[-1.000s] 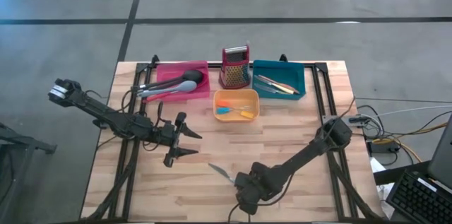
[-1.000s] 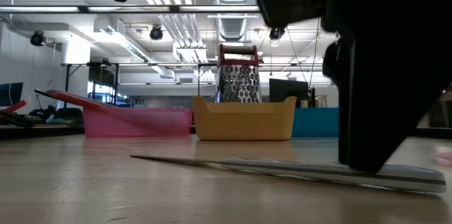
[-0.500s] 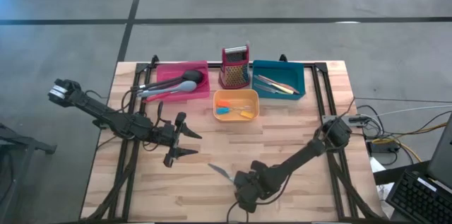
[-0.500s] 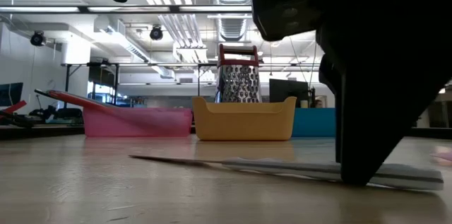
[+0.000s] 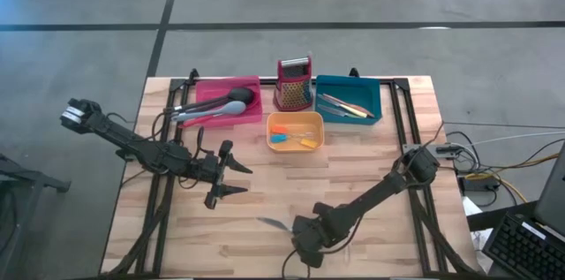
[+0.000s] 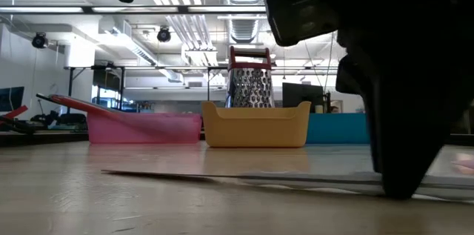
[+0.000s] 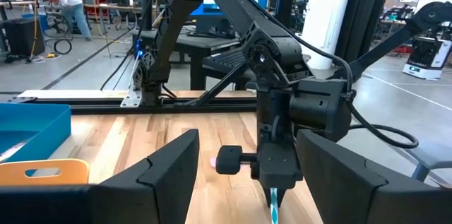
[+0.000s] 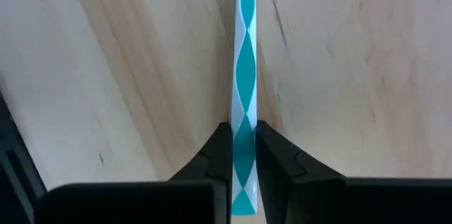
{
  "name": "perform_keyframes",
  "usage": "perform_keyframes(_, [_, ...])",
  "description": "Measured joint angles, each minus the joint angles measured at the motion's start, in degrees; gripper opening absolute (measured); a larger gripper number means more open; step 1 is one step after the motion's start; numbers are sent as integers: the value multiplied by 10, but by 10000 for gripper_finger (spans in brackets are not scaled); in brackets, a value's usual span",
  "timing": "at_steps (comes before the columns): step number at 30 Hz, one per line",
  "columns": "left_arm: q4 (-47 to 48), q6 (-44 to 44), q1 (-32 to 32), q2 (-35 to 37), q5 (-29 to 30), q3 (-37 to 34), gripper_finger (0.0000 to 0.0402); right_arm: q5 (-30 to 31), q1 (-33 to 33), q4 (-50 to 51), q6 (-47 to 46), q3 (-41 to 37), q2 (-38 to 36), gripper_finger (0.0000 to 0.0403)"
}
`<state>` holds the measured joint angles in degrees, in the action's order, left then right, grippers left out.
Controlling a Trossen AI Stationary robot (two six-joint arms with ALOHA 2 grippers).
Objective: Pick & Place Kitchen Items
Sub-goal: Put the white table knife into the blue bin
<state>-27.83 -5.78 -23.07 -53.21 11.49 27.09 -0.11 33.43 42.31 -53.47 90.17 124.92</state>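
Note:
A slim knife with a metal blade (image 5: 272, 223) and a teal-and-white patterned handle (image 8: 244, 54) lies near the table's front edge, blade toward the left. My right gripper (image 5: 300, 228) stands over the handle, pointing down, shut on it. In the low view its dark fingers (image 6: 400, 168) come down onto the knife (image 6: 222, 178). My left gripper (image 5: 231, 180) hovers open and level over the left middle of the table, touching nothing; its wrist view looks at the right gripper and the handle (image 7: 273, 208). My right gripper pinches the knife's patterned handle (image 8: 244, 136) between its two fingers (image 8: 217, 150), which press on its two long sides. The fingers come from above, pointing steeply down, and lie across the handle. The knife lies nearly flat along the table, blade tip (image 6: 111, 172) low on the wood.
At the far side stand a pink tray (image 5: 252, 114) with long spoons, an orange tray (image 5: 272, 142) with small pieces, a teal tray (image 5: 374, 106) with slim utensils, and a red box grater (image 5: 294, 84). Bare wood lies between the trays and both grippers.
My right gripper has shut on the knife's handle, sinking slightly and turning a little. The knife has swung about on the table: its blade tip has moved toward the near edge and the left.

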Motion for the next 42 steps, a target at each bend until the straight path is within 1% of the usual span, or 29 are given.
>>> perform_keyframes(4, [0,-1,0,0,0,0,243,-4,1,32,10,9,-11,26])
perform_keyframes(7, [0,-1,0,0,0,0,243,7,2,66,13,12,-31,26])
perform_keyframes(13, [2,-2,0,0,0,0,243,72,1,162,-8,14,-74,26])
perform_keyframes(25, [3,-2,0,0,0,0,243,181,-7,475,-114,15,-193,26])
perform_keyframes(28, [3,-2,0,0,0,0,243,190,-19,471,-107,4,-231,26])
perform_keyframes(31, [3,-2,0,0,0,0,243,213,-37,476,-99,-3,-270,26])
perform_keyframes(35, [4,-2,0,0,0,0,243,228,-67,476,-88,-31,-319,26])
perform_keyframes(38, [4,-2,0,0,0,0,243,229,-100,477,-81,-63,-358,26])
perform_keyframes(42, [4,-2,0,0,0,0,243,229,-162,477,-61,-114,-403,26])
